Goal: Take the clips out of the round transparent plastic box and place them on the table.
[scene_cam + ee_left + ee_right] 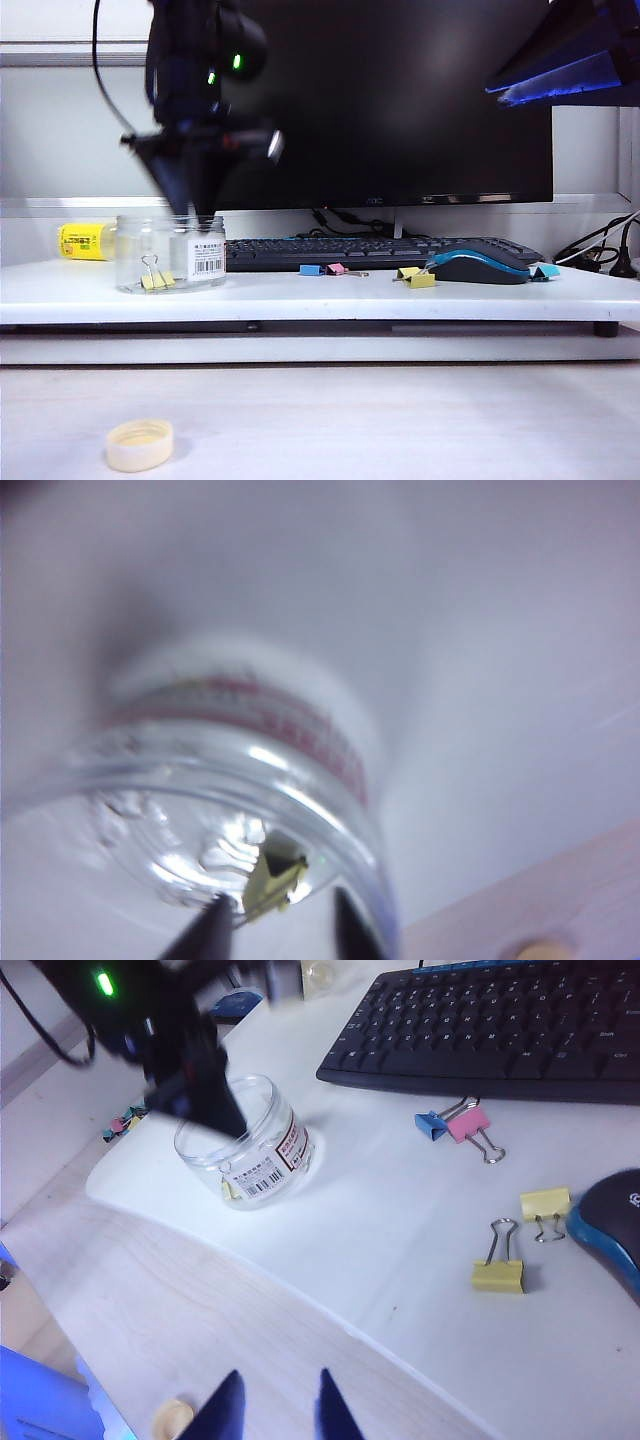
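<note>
The left gripper point(190, 205) is seen lowered, fingers down, into the mouth of the round transparent plastic box point(170, 253); in the left wrist view its two dark fingertips point(205, 930) stand parted on either side of a yellow clip point(273, 878) lying on the box floor, released rather than clamped, and contact with the clip cannot be made out through the blur. The box stands upright on the table point(300, 290), toward the left end, with a white barcode label point(206, 258) facing the exterior camera; its small print cannot be read. A red-edged sticker band point(300, 730) is noted on the box wall. The right gripper point(272, 1405) is held high and well apart from the box, jaws spread with nothing between them. On the table, a blue clip point(311, 270) and a pink clip point(337, 268) lie touching in front of the keyboard point(370, 250); two yellow clips point(416, 276) lie just beside the mouse point(480, 266). The letters "AOC" are faintly legible on the monitor point(400, 100) bezel. A yellow-labelled bottle point(85, 241) lies behind the box. A pale round lid point(139, 444) rests on the wood-look surface below.
</note>
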You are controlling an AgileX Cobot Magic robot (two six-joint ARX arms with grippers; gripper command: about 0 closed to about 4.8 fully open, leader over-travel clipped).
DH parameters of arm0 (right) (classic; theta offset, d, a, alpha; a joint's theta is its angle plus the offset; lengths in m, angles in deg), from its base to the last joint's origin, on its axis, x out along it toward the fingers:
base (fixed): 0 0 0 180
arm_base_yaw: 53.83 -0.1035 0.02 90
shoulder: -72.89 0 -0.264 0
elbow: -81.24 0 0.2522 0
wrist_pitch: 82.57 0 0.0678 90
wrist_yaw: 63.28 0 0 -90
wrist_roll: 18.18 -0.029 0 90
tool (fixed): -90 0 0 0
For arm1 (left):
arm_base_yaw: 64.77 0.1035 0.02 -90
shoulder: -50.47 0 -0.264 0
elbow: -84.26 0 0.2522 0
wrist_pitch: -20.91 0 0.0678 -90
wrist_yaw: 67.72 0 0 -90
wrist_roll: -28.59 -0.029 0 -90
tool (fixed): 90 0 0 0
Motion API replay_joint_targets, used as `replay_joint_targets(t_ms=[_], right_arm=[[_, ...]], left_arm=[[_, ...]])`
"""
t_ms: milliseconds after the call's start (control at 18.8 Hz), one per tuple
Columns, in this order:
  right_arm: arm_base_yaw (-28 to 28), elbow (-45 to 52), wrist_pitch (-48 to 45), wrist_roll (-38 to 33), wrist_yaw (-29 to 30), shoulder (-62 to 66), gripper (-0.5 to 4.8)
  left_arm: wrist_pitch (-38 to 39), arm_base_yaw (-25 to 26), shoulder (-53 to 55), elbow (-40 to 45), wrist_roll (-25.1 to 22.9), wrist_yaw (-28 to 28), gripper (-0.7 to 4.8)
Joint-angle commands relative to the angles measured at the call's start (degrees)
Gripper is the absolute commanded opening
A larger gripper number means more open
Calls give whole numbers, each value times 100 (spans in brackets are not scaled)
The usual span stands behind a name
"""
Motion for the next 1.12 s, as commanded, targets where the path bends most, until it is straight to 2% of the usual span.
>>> replay_joint_targets(t_ms=[53, 213, 693, 1119], right_arm=[[0, -22, -111, 22, 11, -13, 99], [0, -22, -184, 22, 11, -13, 99], [0, -22, -188, 22, 13, -13, 99], [0, -22, -188, 22, 13, -13, 99]], left_arm=[[74, 0, -26, 573, 87, -667, 129], [74, 0, -28, 625, 83, -761, 129], [72, 0, -24, 627, 74, -356, 128], [74, 4, -24, 634, -48, -352, 120]])
